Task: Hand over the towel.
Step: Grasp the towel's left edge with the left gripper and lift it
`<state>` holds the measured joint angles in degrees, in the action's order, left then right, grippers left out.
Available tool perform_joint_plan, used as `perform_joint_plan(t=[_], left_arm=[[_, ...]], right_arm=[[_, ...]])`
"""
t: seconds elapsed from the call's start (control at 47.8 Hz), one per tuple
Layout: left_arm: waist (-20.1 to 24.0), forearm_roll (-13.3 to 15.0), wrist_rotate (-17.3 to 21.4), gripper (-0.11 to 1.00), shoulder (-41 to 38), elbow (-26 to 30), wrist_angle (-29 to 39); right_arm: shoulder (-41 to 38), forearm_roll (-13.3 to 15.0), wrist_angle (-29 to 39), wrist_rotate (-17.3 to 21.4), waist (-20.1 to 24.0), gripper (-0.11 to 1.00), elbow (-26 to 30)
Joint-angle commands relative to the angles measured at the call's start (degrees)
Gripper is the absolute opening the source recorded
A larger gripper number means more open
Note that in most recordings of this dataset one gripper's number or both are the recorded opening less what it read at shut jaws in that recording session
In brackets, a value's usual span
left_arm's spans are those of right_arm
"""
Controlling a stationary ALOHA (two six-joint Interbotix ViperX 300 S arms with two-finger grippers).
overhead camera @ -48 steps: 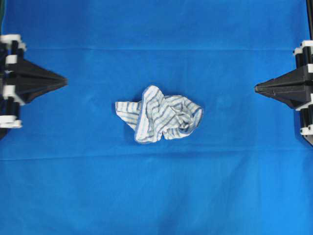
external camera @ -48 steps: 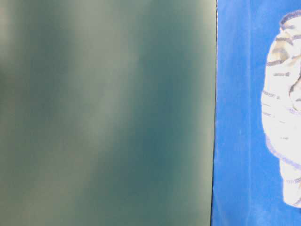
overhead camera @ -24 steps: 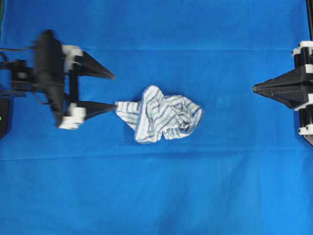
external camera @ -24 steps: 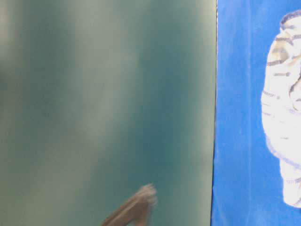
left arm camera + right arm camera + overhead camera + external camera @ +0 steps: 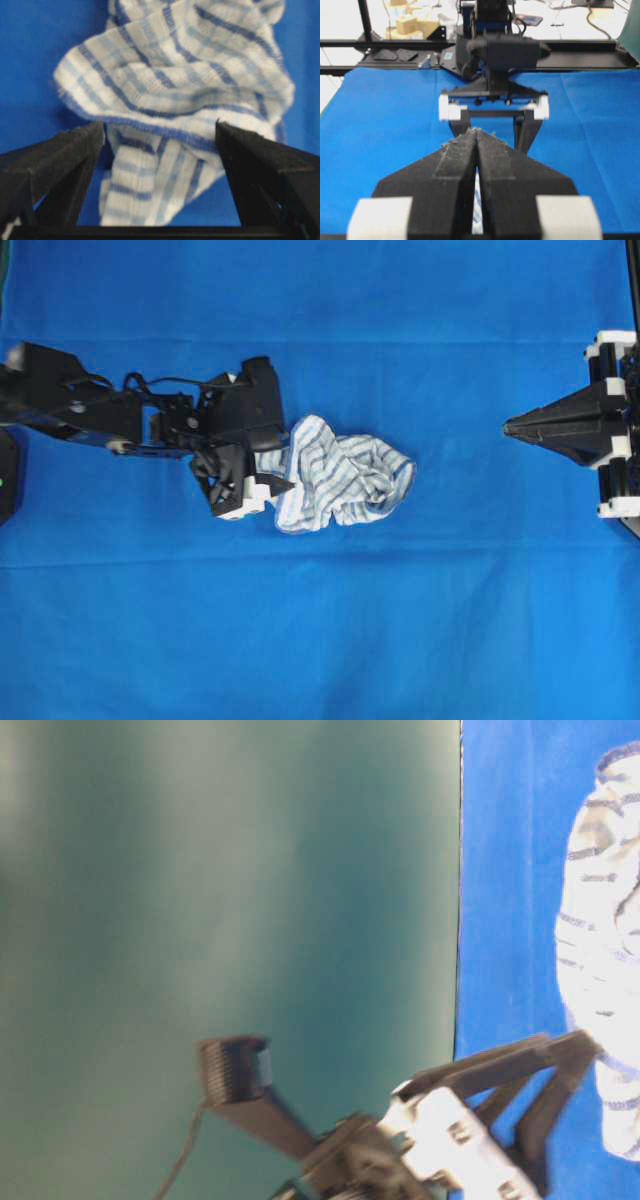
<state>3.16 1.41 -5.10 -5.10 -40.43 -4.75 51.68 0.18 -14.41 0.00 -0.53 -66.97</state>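
The towel (image 5: 345, 475), white with thin blue and grey stripes, lies crumpled on the middle of the blue cloth (image 5: 320, 630). My left gripper (image 5: 280, 455) is open, tilted down over the towel's left end. In the left wrist view its two black fingers (image 5: 75, 150) stand wide apart with a fold of the towel (image 5: 175, 75) between them, not pinched. From table level the fingers (image 5: 500, 1065) reach the towel's (image 5: 605, 920) near edge. My right gripper (image 5: 512, 427) is shut and empty at the right, pointing toward the towel; its pads (image 5: 460, 160) meet in the right wrist view.
The large blue cloth covers the whole table. A dark green wall (image 5: 230, 870) fills most of the table-level view. Behind the left arm's base (image 5: 495, 45), a black frame and clutter (image 5: 400, 50) sit beyond the table's far edge.
The left arm has swung in from the left edge, opened its jaws and come down around the towel's left end. The right gripper has edged slightly toward the middle, still shut.
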Motion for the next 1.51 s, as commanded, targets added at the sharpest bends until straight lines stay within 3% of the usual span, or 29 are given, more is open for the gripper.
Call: perform_joint_plan(t=[0.0,0.397,0.481,0.543,0.732,0.815,1.171,1.484], left_arm=[[-0.2,0.0,0.2,0.94,-1.8,1.6,-2.5],[-0.2,0.0,1.2,0.94,-7.2,3.1,-3.1],[-0.2,-0.1,1.6,0.89,-7.2,3.4,-2.0],[-0.2,-0.4,1.7,0.76,-7.1,3.6,-1.8],[-0.2,-0.4,4.7,0.23,-3.5,3.3,-1.8],[-0.2,-0.4,5.4,0.08,0.0,3.0,-1.8],[-0.2,-0.4,5.6,0.07,16.1,2.4,-3.2],[-0.2,-0.4,5.8,0.07,25.1,1.4,-9.9]], right_arm=[[-0.5,-0.1,-0.2,0.0,-0.4,0.00,1.1],[-1.1,-0.1,-0.2,-0.1,-1.0,0.00,1.1],[-1.1,-0.1,-0.2,0.0,-0.9,0.00,1.1],[-1.1,-0.1,-0.2,0.0,-0.9,0.00,1.1],[-1.1,-0.1,-0.2,0.0,-1.0,0.00,1.2],[-1.1,-0.1,-0.2,-0.1,-1.0,0.00,1.4],[-1.1,0.0,-1.2,-0.4,-2.0,0.00,1.8],[-1.9,0.0,-3.4,-0.4,-2.6,0.00,1.7]])
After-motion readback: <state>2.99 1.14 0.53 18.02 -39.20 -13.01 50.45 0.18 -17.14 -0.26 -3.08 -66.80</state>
